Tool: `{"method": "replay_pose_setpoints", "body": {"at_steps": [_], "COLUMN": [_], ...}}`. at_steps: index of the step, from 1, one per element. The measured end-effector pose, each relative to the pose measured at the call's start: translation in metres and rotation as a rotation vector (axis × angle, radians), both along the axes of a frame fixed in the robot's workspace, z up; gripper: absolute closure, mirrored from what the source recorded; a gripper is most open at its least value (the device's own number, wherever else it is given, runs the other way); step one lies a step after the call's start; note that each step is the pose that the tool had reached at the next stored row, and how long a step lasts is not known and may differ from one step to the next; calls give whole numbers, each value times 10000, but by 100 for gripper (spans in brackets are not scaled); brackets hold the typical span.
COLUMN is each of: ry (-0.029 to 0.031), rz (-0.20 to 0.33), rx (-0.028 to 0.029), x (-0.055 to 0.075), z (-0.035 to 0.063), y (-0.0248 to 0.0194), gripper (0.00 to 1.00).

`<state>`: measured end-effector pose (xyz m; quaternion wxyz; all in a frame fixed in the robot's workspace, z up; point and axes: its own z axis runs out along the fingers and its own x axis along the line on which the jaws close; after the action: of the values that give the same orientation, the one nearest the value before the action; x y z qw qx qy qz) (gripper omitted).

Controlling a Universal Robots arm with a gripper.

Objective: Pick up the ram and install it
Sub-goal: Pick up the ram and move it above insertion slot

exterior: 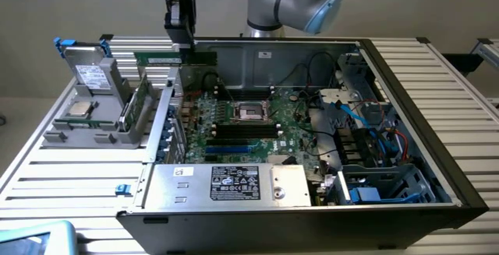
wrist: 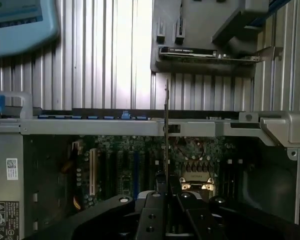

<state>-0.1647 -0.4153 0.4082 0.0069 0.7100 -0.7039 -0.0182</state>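
As the open computer case (exterior: 265, 62) sits below it, the gripper (exterior: 184, 47) is clenched on the ram (exterior: 156, 58), a long, thin green stick with 1 pale label, hanging level under its fingers. The exterior view shows the ram's flat face; the wrist view shows 1 thin edge, with the motherboard (wrist: 125, 165) beneath the gripper.

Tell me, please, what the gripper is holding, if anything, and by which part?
The ram, above the open case; the fingers pinch its flat faces at the upper long edge, near mid-length.
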Motion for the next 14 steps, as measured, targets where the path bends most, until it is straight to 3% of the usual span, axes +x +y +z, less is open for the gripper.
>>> {"method": "replay_pose_setpoints", "body": {"at_steps": [9, 14], "ry": [0, 0], "rz": [0, 0], "rx": [-29, -84], "x": [407, 629], "z": [-53, -111], "y": [27, 108], "gripper": [86, 86]}}
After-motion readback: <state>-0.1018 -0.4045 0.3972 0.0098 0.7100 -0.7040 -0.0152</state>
